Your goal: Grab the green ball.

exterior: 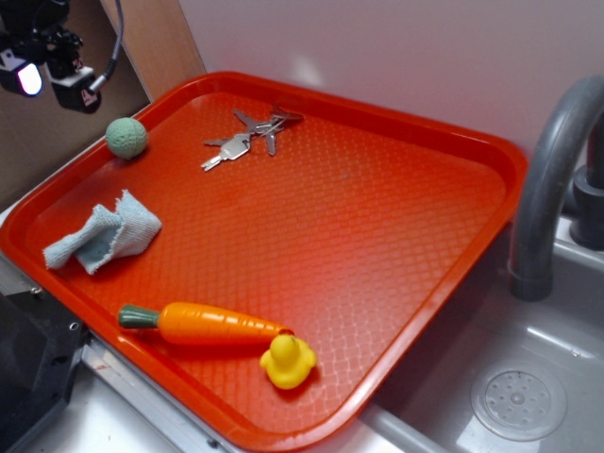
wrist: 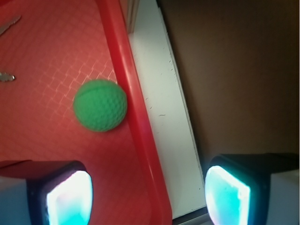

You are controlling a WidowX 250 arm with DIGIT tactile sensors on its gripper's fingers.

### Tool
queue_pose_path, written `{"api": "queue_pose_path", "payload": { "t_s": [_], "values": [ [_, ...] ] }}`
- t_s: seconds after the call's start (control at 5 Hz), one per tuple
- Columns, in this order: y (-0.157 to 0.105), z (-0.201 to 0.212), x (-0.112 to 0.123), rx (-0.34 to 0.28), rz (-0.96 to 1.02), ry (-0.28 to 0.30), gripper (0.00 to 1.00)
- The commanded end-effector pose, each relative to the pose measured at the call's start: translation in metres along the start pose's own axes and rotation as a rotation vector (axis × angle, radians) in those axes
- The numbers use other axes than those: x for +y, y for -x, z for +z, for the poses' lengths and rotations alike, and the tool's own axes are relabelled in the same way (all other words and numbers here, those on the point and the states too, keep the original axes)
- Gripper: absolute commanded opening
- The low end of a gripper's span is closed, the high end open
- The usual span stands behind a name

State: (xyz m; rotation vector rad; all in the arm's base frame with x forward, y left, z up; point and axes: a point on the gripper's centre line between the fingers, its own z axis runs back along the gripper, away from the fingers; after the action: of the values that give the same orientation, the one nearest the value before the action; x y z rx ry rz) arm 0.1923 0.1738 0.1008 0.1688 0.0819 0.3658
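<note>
Hanging at the top-left corner of the exterior view, the gripper (exterior: 55, 83) sits above and outside the red tray (exterior: 500, 160), over the brown surface beyond the tray's left rim. Its glowing pads face down; how far the jaws are spread cannot be judged from this angle. The green ball (exterior: 125, 137) lies just below and to the right of the gripper, on the tray floor close against the left rim, untouched. Further out from the gripper along the far part of the tray lies a bunch of keys (exterior: 247, 140). Toward the viewer from the ball is a crumpled pale blue cloth (exterior: 104, 234). Well away from the gripper, near the tray's front rim, a toy carrot (exterior: 206, 324) lies on its side, with a yellow duck (exterior: 288, 361) touching its pointed end. A grey faucet (exterior: 547, 179) and a sink drain (exterior: 518, 403) are at the far right.

Wrist view: the two fingers (wrist: 68, 194) show at the bottom corners, set wide apart with nothing between them. The gripper (wrist: 147, 194) straddles the tray rim (wrist: 136, 122): one finger is over the tray floor, the other over the dark surface outside. The ball (wrist: 100, 105) lies ahead of the finger over the tray, against the inner side of the rim, clear of both pads. Key tips (wrist: 7, 77) show at the left edge.
</note>
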Motion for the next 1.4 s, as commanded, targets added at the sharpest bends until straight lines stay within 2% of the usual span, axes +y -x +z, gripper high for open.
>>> {"api": "queue_pose_path", "payload": {
  "t_s": [0.0,0.2,0.6,0.8,1.2],
  "values": [
    [-0.018,0.002,-0.003,-0.043,0.360,0.163,1.00],
    [-0.025,-0.006,-0.020,-0.082,0.468,0.157,1.00],
    [-0.034,-0.026,-0.049,-0.104,0.492,0.096,1.00],
    [-0.046,-0.030,-0.049,-0.087,0.501,0.116,1.00],
    [-0.053,-0.046,-0.054,-0.095,0.488,0.078,1.00]
  ]
}}
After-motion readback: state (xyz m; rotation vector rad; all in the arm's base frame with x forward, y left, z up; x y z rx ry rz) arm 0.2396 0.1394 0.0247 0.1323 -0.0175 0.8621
